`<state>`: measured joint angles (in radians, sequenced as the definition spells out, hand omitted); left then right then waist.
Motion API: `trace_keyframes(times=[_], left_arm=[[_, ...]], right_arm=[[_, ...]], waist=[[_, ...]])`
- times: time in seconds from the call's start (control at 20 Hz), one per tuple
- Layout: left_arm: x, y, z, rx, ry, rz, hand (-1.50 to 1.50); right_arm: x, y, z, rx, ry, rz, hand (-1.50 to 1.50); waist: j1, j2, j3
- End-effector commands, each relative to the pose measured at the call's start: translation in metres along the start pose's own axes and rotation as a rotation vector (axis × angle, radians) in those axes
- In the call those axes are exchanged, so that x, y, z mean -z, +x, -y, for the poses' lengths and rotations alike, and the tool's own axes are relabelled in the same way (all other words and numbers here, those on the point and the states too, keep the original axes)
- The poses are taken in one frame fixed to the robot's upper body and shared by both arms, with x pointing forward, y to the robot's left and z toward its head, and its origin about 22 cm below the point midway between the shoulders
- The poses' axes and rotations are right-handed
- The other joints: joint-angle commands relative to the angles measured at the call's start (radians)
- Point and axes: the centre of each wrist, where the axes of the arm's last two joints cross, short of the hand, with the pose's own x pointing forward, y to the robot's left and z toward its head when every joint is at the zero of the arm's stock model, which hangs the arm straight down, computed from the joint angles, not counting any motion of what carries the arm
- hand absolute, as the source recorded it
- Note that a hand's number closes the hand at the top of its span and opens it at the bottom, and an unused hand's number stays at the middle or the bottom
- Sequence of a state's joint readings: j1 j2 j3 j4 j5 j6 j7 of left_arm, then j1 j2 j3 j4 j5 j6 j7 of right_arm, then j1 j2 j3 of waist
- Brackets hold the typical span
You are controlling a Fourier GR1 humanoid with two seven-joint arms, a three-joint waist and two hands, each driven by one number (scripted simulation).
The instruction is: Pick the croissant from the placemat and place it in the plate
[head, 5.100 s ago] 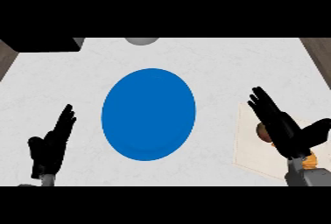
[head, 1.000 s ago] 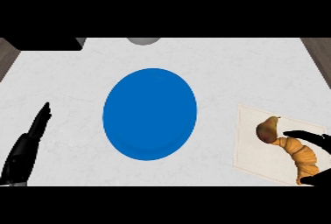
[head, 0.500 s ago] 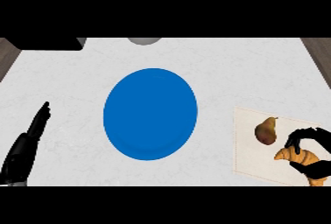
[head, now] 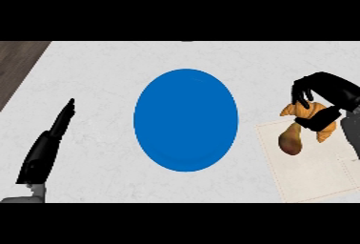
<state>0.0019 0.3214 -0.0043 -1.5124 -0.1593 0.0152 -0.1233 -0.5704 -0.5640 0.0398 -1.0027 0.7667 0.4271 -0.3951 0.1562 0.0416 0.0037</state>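
Right hand: you have it at 3 o'clock from the plate, close to the view's right edge, fingers and thumb curled round the croissant.
Croissant: in that grasp, lying across the placemat's far edge; you cannot tell whether it touches the mat.
Placemat: pale, at 4 o'clock from the plate, its right side cut by the view's edge.
Brown fruit: on the placemat, just at 7 o'clock from the croissant.
Plate: blue, mid-counter.
Counter: a white strip lies between the plate's right rim and the croissant; its left edge meets dark floor at 10 o'clock.
Left hand: at 8 o'clock, fingers straight, resting well apart from the plate.
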Motion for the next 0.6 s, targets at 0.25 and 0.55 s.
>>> trace_keyframes(times=[0.25, 0.55], left_arm=[[0.008, -0.002, -0.007, 0.005, 0.016, -0.019, 0.0], [0.001, -0.01, -0.008, 0.016, 0.019, -0.048, 0.0]], right_arm=[[0.042, 0.018, 0.058, -0.117, -0.301, 0.17, 1.5], [0.059, 0.036, 0.086, -0.056, -0.484, 0.459, 1.5]], waist=[[-0.035, -0.002, 0.001], [-0.071, -0.014, 0.0]])
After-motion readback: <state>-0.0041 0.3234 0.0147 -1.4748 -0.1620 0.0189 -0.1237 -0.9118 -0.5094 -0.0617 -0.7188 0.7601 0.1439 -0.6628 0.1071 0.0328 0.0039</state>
